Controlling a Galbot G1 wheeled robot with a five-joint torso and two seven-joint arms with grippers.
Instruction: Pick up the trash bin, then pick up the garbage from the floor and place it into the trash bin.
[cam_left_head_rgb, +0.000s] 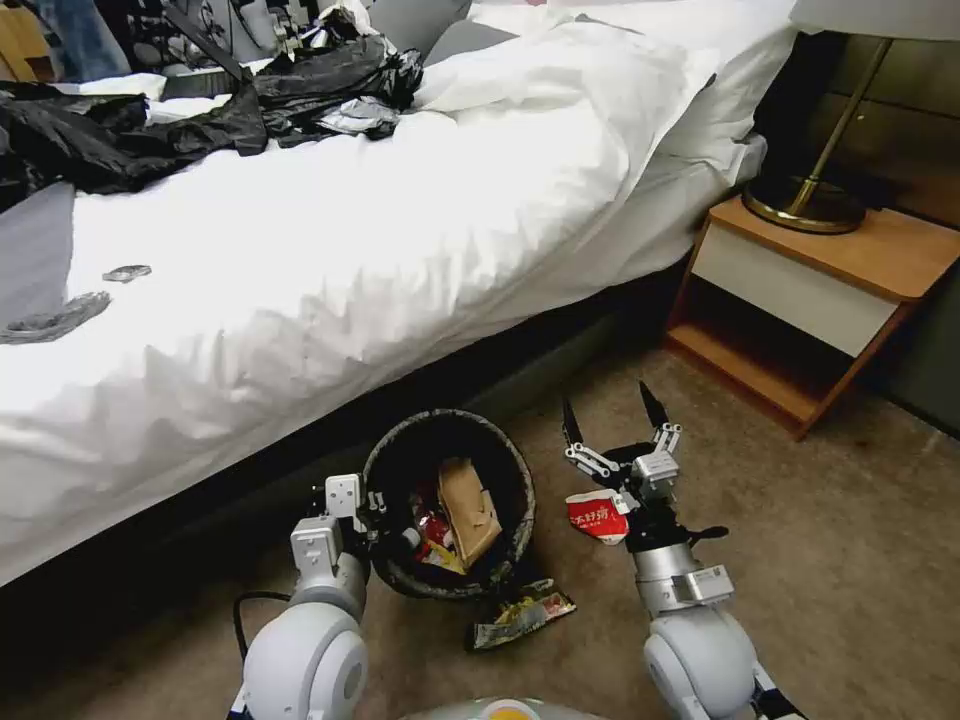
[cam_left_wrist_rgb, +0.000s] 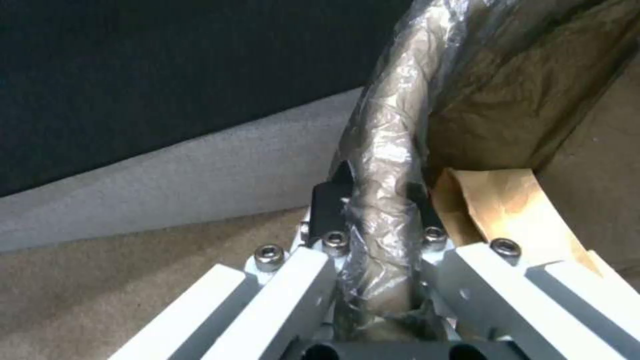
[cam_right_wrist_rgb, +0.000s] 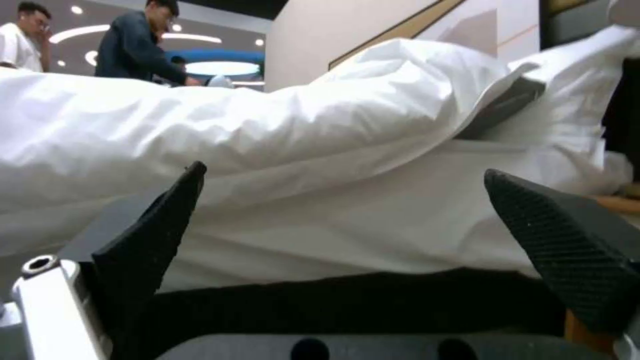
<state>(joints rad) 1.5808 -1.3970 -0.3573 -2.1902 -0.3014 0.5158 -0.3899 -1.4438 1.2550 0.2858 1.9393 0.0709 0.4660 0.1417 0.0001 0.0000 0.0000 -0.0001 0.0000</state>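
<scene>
The trash bin (cam_left_head_rgb: 449, 505), lined with a dark bag, sits on the carpet beside the bed (cam_left_head_rgb: 330, 260), holding a tan paper piece (cam_left_head_rgb: 470, 510) and wrappers. My left gripper (cam_left_wrist_rgb: 373, 200) pinches its bagged rim. A crushed red-and-white cup (cam_left_head_rgb: 597, 517) lies just beside my right gripper (cam_left_head_rgb: 612, 412), spread wide, empty. A wrapper (cam_left_head_rgb: 520, 612) lies by the bin.

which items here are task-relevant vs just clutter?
Job:
- round trash bin with dark bag liner, left gripper shut on its rim
- crushed red-and-white paper cup on carpet by the open right gripper
- colourful snack wrapper on the floor

Lying about:
- black bags on the bed
- brass lamp on wooden nightstand
</scene>
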